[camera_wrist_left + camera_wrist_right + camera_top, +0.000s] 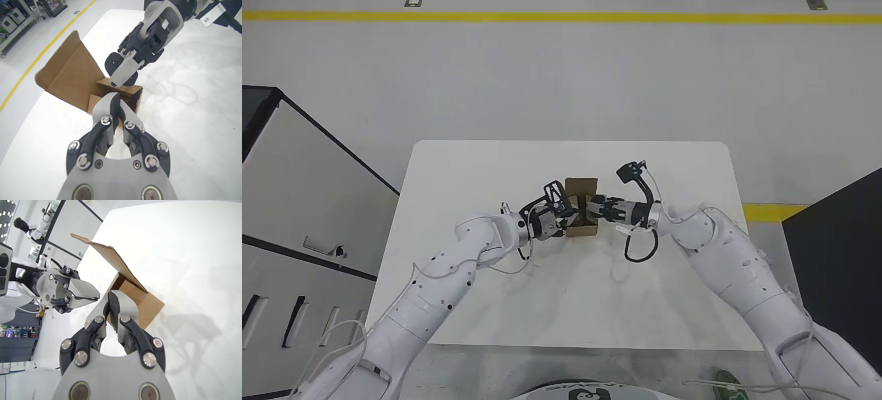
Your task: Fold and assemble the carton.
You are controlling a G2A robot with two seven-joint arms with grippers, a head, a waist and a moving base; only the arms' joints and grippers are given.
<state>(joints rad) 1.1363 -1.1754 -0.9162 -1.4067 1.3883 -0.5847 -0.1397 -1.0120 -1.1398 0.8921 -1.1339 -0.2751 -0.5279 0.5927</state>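
A small brown carton [582, 187] stands open near the middle of the white table [482, 180], its lid flap [71, 75] upright on the far side. From the left, my left gripper [564, 212] comes up to the carton's near rim with its fingers shut [115, 94] and nothing seen between them. My right gripper [592, 210] meets the box from the opposite side. It is shut beside the top edge of a side wall [114, 84]. In the right wrist view the carton [149, 306] sits just beyond the closed right gripper [111, 292], with the left gripper [97, 298] beside it.
A light grey cabinet [282, 200] stands off the table's left edge and a dark panel [842, 250] off its right. A cable loop [637, 250] hangs from the right arm. White tabletop surrounds the carton on all sides.
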